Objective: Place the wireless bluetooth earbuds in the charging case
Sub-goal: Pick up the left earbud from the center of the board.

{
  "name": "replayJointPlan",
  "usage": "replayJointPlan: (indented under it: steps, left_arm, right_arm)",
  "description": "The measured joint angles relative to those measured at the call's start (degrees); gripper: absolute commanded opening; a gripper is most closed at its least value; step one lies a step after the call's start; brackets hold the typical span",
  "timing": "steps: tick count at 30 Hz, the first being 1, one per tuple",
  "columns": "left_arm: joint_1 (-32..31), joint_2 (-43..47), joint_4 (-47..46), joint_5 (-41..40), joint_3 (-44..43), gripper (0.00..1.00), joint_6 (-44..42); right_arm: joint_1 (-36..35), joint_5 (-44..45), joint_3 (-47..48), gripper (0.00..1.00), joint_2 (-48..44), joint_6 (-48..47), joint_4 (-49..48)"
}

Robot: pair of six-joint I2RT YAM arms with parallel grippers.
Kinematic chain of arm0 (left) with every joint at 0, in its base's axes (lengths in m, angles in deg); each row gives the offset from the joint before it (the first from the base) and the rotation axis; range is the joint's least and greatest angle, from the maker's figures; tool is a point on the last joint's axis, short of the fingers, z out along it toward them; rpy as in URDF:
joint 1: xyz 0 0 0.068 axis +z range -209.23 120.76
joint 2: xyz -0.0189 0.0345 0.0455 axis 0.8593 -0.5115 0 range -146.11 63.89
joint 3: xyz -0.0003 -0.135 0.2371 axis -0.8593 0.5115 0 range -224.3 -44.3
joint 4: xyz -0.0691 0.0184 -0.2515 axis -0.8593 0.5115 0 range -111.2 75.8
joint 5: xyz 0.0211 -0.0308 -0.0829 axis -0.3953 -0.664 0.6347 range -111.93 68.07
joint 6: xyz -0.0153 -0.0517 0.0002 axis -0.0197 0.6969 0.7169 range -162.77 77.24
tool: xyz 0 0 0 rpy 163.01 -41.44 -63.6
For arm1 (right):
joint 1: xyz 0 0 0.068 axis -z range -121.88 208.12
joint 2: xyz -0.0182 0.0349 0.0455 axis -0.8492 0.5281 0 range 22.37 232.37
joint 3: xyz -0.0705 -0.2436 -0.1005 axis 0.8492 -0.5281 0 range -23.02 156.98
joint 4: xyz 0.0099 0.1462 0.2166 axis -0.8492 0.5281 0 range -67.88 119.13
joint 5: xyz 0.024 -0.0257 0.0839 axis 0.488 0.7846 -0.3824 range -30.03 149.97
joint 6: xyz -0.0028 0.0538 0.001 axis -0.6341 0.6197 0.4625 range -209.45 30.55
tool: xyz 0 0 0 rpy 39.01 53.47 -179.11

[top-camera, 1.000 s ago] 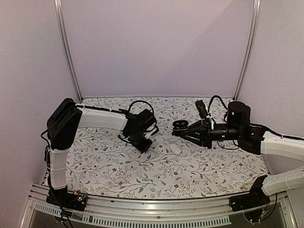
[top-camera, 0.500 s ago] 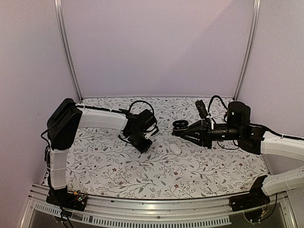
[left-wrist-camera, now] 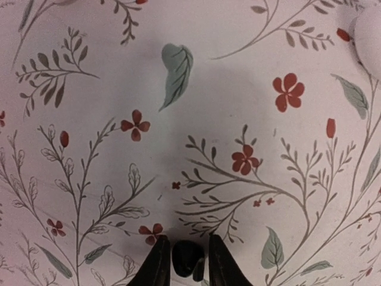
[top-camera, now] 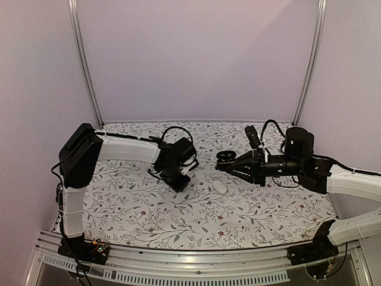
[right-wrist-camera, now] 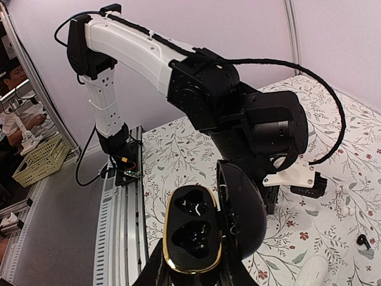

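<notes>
The left gripper [top-camera: 180, 183] points down at the flowered tablecloth [top-camera: 137, 208] just left of the middle of the overhead view. In the left wrist view its jaws stand narrow at the bottom edge, around a tiny dark earbud [left-wrist-camera: 188, 260] on the cloth, not yet gripping it. The edge of a white pebble-shaped piece [left-wrist-camera: 370, 33] shows in the upper right corner of that view.

The right gripper [top-camera: 225, 164] reaches in from the right of the overhead view and is clamped on the black charging case [top-camera: 224, 157], held up off the table. In the right wrist view the case [right-wrist-camera: 190, 229] sits low in the centre with its lid [right-wrist-camera: 241, 214] swung open to the right, and its gold-rimmed tray shows two dark hollows. The left arm fills the frame behind it.

The white piece [top-camera: 219, 186] lies on the cloth between the two grippers, below the case. At the lower right of the right wrist view, another tiny dark piece [right-wrist-camera: 361, 240] lies on the cloth.
</notes>
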Motion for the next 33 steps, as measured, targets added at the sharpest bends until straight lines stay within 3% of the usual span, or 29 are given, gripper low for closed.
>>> replayJointPlan:
  steps: [17, 33]
  left_arm:
    - [0.11, 1.27, -1.99, -0.04, 1.66, 0.11, 0.22]
    - [3.85, 20.63, -18.14, -0.07, 16.09, 0.11, 3.56]
  right_arm:
    - [0.00, 0.26, 0.00, 0.14, -0.02, 0.02, -0.02]
    - [0.26, 4.13, -0.46, 0.13, -1.07, 0.24, -1.92]
